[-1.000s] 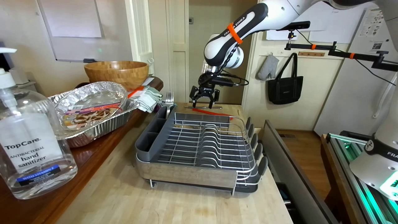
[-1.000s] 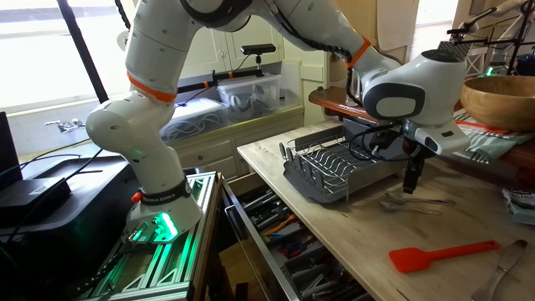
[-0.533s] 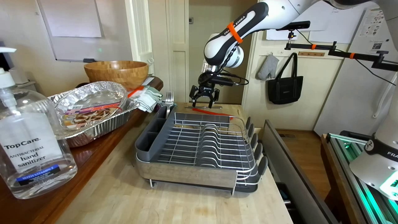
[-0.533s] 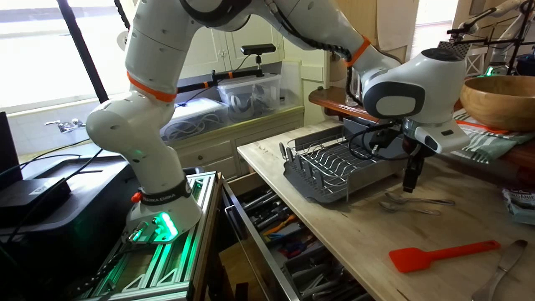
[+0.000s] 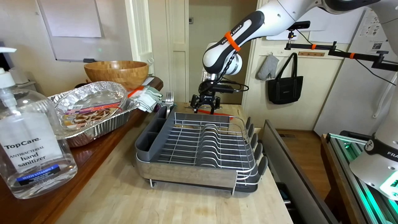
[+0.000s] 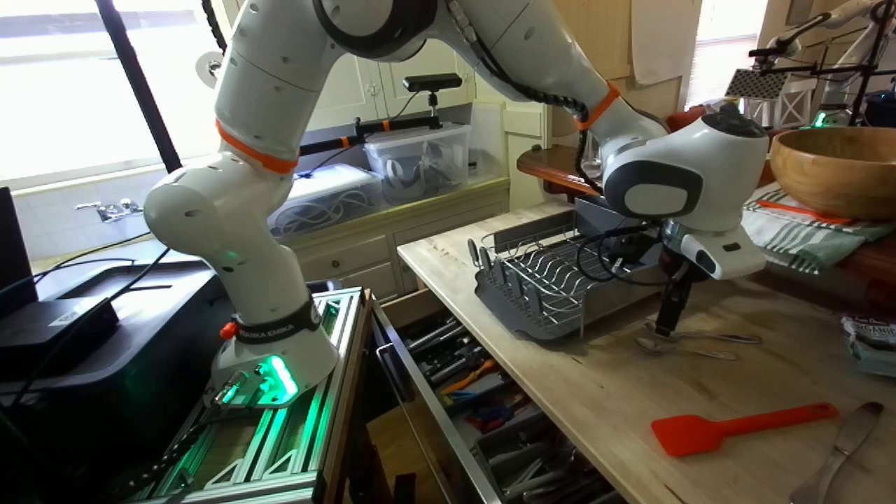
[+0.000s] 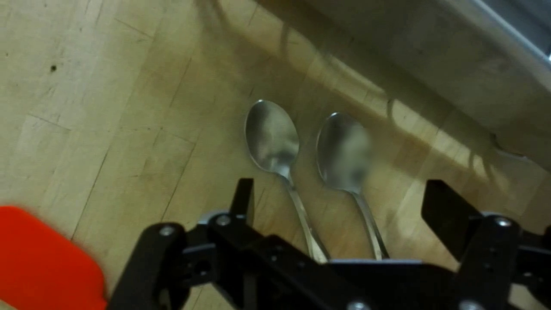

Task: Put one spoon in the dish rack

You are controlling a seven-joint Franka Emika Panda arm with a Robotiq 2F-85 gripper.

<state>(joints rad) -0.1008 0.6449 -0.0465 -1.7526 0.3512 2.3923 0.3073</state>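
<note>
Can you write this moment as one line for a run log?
Spoons: two, side by side on table | Jaws: open, over spoons, holding nothing | Dish rack: near spoons, target for one | Status: spoon not yet gripped

on the clear plastic pump bottle (image 5: 34, 140) in an exterior view, "topcare", then "antibacterial hand sanitizer", and "with vitamin e" in white on its blue strip (image 5: 38, 175); on the white and black robot arm (image 5: 270, 21), "franka emika", broken by an orange band (image 5: 233, 41); the black collar (image 6: 278, 329) low on the same arm shows "anka emika" in an exterior view; at the edge there, "organi" on a pale crumpled bag (image 6: 870, 344), the end cut off; lettering on the black hanging tote bag (image 5: 285, 90), the colourful label (image 5: 90, 116) in the oval silver foil tray (image 5: 105, 88) and the black two-fingered gripper (image 5: 204, 111) is too small to read
</note>
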